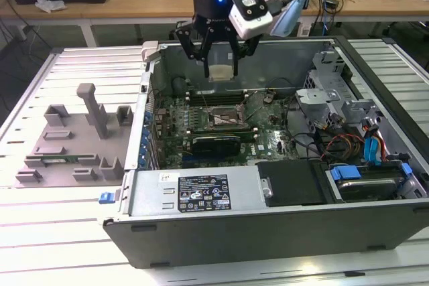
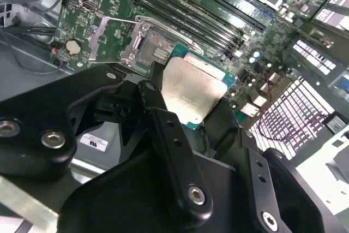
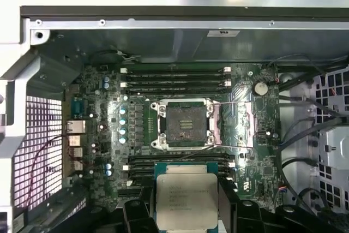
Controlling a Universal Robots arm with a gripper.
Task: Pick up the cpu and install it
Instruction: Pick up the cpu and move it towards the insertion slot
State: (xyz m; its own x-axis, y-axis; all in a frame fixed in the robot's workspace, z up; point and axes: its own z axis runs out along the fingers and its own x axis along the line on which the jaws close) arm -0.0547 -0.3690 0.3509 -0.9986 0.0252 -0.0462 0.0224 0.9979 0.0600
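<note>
My gripper (image 1: 221,65) hangs over the open computer case, shut on the cpu (image 1: 221,72), a flat square chip with a silver-grey top plate. The cpu (image 3: 186,202) lies level between the black fingers (image 3: 135,211) in the first wrist view, and the second wrist view shows the cpu (image 2: 191,88) clamped at its edges. Below it on the green motherboard (image 3: 103,115), the cpu socket (image 3: 184,125) stands open with its metal load plate (image 3: 234,125) flipped to one side. The socket (image 1: 224,120) lies lower and nearer the camera than the chip in the exterior view.
The case's rear wall (image 1: 281,61) rises just behind the gripper. A black graphics card (image 1: 216,144) sits near the socket, and a drive cage (image 1: 328,95) with cables stands on the exterior view's right. A grey holder tray (image 1: 74,145) rests on the table on the exterior view's left.
</note>
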